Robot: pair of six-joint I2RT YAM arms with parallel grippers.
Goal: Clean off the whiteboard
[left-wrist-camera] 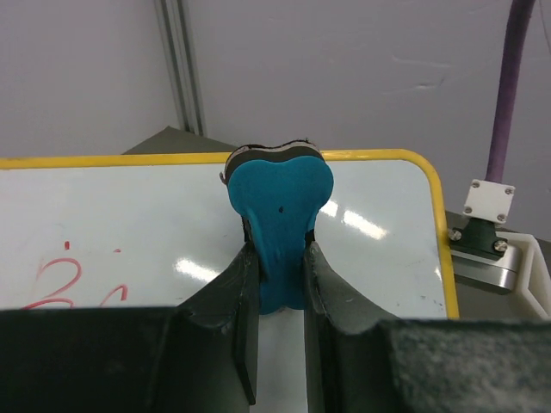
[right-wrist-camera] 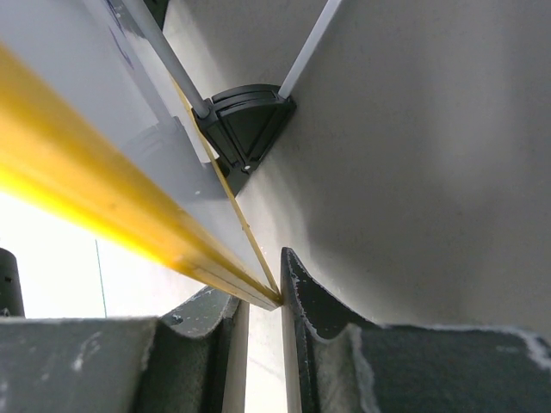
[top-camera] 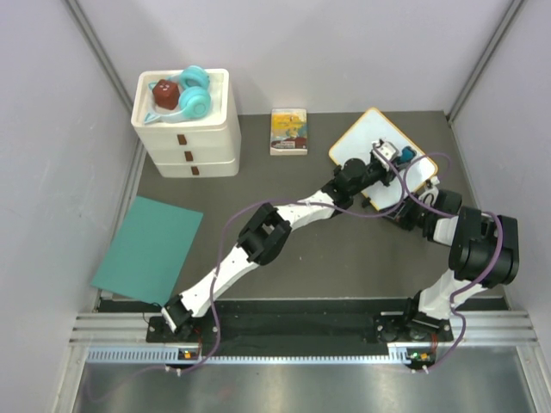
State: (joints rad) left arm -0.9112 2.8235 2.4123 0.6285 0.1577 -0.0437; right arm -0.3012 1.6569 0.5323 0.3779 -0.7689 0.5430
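The whiteboard (top-camera: 366,138) lies tilted at the back right, white with a yellow frame (left-wrist-camera: 344,157). Red scribbles (left-wrist-camera: 60,284) show at the lower left of the left wrist view. My left gripper (left-wrist-camera: 280,258) is shut on a teal eraser (left-wrist-camera: 280,215), whose dark pad rests against the board near its far edge. From above, that left gripper (top-camera: 389,159) and the eraser (top-camera: 405,155) sit over the board's right part. My right gripper (right-wrist-camera: 263,297) is shut on the whiteboard's yellow edge (right-wrist-camera: 103,202), with a black foot (right-wrist-camera: 245,120) showing beyond. Seen from above, the right gripper (top-camera: 398,209) is at the board's near edge.
A white drawer unit (top-camera: 191,146) at the back left carries teal headphones (top-camera: 194,96) and a dark red object (top-camera: 164,93). A small yellow picture book (top-camera: 288,131) lies left of the board. A teal sheet (top-camera: 148,249) lies at the left. Pale walls close in the table.
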